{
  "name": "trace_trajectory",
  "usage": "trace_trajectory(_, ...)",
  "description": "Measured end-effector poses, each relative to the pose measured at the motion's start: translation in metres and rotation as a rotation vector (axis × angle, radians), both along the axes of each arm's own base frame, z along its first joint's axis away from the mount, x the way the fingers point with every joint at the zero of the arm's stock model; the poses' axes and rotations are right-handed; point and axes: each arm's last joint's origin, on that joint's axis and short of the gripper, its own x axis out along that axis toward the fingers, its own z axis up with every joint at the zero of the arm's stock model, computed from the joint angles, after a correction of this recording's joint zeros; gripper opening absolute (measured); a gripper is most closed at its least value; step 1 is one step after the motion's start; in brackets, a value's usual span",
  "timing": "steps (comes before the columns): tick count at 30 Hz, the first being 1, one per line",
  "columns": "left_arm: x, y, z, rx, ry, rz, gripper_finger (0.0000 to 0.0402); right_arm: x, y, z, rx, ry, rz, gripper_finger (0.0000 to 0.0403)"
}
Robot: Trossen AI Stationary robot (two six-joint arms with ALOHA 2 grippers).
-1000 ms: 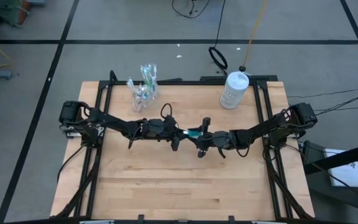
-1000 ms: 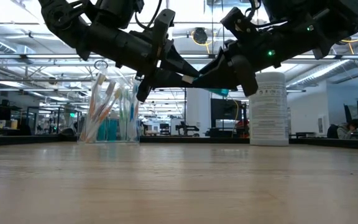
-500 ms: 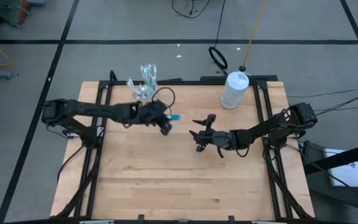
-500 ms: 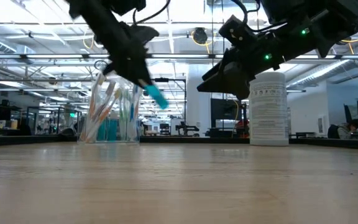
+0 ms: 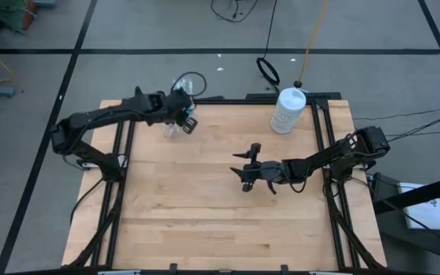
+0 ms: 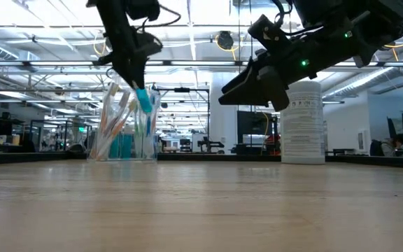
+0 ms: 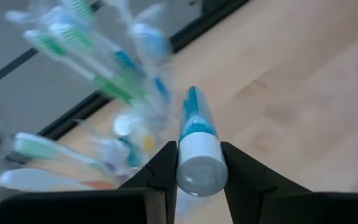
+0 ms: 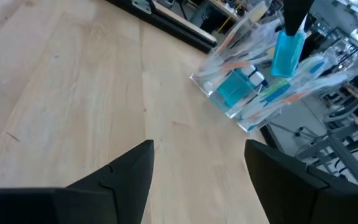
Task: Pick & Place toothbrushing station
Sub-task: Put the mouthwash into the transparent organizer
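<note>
High view takes in the whole wooden table [image 5: 228, 214], and it is mostly bare, because everything for the toothbrushing station is being gathered at one far corner. A big white bottle [image 5: 287, 110] stands at the opposite far side, well apart from the action and, by the look of it, no part of the job.

Over to the left arm, stretched out to that far-left corner. The left gripper [image 7: 196, 163] is clamped on a teal toothpaste tube [image 7: 197, 149], white cap toward the wrist camera, and holds it end-down just above the clear cup [image 6: 126, 129]. That upright hold makes sense: the cup already bristles with toothbrushes [image 7: 73, 37] fanning out of its mouth, so a tube going in lengthwise has the best chance of slipping between them. Low view shows the tube's tip [image 6: 144, 100] level with the cup's rim, so the drop looks close but not yet made.

Right gripper [image 5: 244, 168] hangs mid-table, fingers spread wide and empty, pointed toward the cup and clear of it. Parked there, it stays out of the left arm's way.

Risk worth watching: the tube could snag on the brush heads and tip the cup.
</note>
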Motion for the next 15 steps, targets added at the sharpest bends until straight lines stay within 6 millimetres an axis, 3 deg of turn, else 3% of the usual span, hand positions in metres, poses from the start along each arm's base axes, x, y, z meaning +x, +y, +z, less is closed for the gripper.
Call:
trace_trajectory(7, -0.006, 0.031, -0.015, -0.062, 0.044, 0.048, 0.0093, 0.000, -0.002, -0.001, 0.036, -0.005, -0.019, 0.0244)
trace_trajectory(15, -0.010, 0.038, -0.031, -0.108, 0.187, 0.048, 0.0093, 0.000, -0.004, -0.001, 0.039, -0.006, -0.026, 0.0243)
